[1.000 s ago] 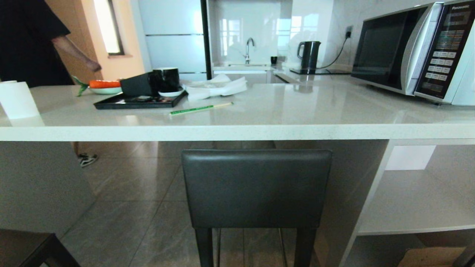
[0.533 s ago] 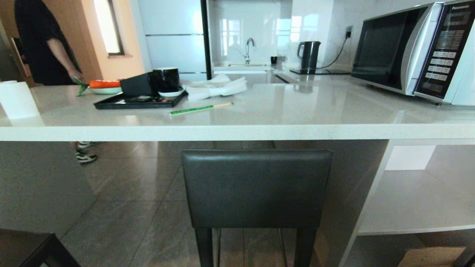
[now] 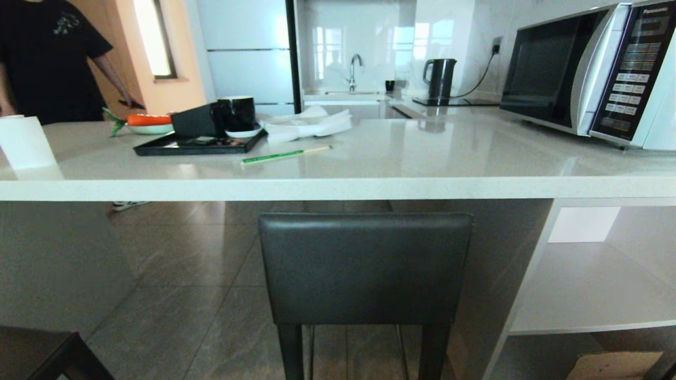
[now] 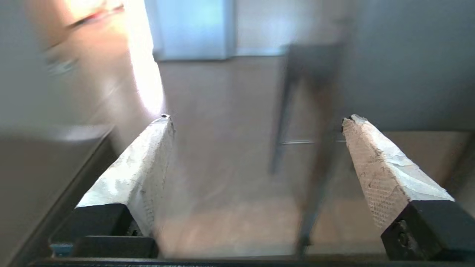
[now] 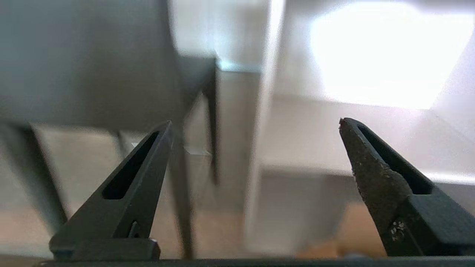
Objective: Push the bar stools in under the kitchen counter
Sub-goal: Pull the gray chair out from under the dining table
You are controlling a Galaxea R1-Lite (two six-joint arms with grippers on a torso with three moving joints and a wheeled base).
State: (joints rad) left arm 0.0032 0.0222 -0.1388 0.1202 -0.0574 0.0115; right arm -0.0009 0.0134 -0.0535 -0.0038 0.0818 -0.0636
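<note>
One bar stool stands in front of me, its dark-grey backrest just below the thick edge of the white kitchen counter. The dark corner of a second bar stool's seat shows at the lower left. Neither gripper appears in the head view. In the left wrist view my left gripper is open and empty, with blurred stool legs beyond it. My right gripper is also open and empty, facing a dark stool leg and a white panel.
On the counter sit a microwave, a black tray with cups, chopsticks and a paper roll. Open white shelves lie right of the stool. A person stands behind the counter at left.
The person behind the counter has shifted about at the far left. The stool, the counter and the things on it stand as before.
</note>
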